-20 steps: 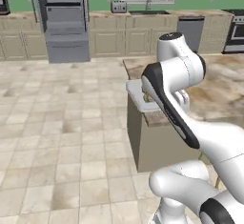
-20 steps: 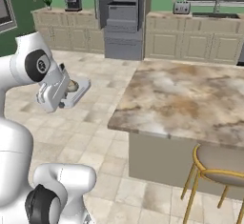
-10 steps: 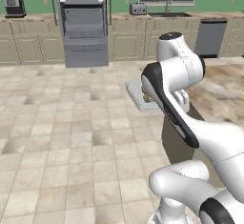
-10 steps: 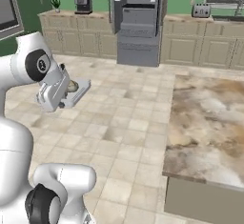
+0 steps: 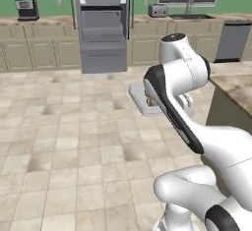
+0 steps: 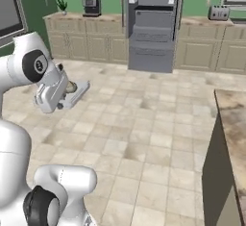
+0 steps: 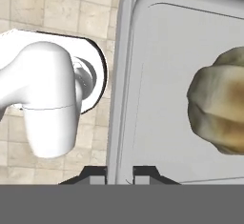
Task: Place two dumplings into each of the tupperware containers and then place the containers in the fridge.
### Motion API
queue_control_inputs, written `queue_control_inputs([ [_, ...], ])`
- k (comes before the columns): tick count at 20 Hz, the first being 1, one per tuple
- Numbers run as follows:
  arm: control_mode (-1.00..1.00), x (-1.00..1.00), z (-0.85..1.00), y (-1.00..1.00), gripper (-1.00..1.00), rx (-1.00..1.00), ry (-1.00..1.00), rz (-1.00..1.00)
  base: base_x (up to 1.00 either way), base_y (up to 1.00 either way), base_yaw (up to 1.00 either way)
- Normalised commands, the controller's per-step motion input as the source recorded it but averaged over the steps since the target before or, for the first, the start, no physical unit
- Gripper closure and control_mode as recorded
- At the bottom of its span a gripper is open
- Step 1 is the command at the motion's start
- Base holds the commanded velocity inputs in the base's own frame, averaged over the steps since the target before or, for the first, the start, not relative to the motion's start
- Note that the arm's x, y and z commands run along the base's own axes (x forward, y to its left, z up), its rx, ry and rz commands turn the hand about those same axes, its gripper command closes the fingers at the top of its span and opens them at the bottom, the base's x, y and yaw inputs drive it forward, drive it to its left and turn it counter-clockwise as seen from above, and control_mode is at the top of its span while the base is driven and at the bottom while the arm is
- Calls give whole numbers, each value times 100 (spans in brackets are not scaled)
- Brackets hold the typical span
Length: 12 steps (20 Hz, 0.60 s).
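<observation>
My gripper (image 7: 119, 173) is shut on the rim of one pale tupperware container (image 7: 162, 75), carried level above the tiled floor. The tray juts out to the left of my forearm in the left base view (image 5: 138, 100) and to the right of my hand in the right base view (image 6: 79, 91). A tan dumpling (image 7: 219, 106) lies inside it, also visible as a small lump (image 5: 150, 100) (image 6: 71, 86). I cannot tell whether there is more than one. The fridge (image 5: 102, 23) (image 6: 153, 23) stands open straight ahead against the back wall, its shelves and drawers showing.
The stone-topped island (image 5: 236, 85) (image 6: 235, 119) lies close on my right. Beige cabinets line the back wall, with a coffee machine (image 5: 27, 9), a toaster (image 5: 157, 10) and a dark dishwasher (image 5: 232, 41). Open tiled floor stretches between me and the fridge.
The whole picture has shifted as the base moved: the fridge is now closer and more central, and the island has slid off to the right. The grip on the container is unchanged.
</observation>
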Motion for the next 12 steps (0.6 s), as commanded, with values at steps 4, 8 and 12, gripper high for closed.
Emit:
queue_control_inputs([
  [4, 100, 0, 0, 0, 100, 0, 0, 0, 100, 2, -14],
  [8, 100, 0, 0, 0, 100, 0, 0, 0, 100, 0, -13],
  [12, 100, 0, 0, 0, 100, 0, 0, 0, 100, 0, -7],
])
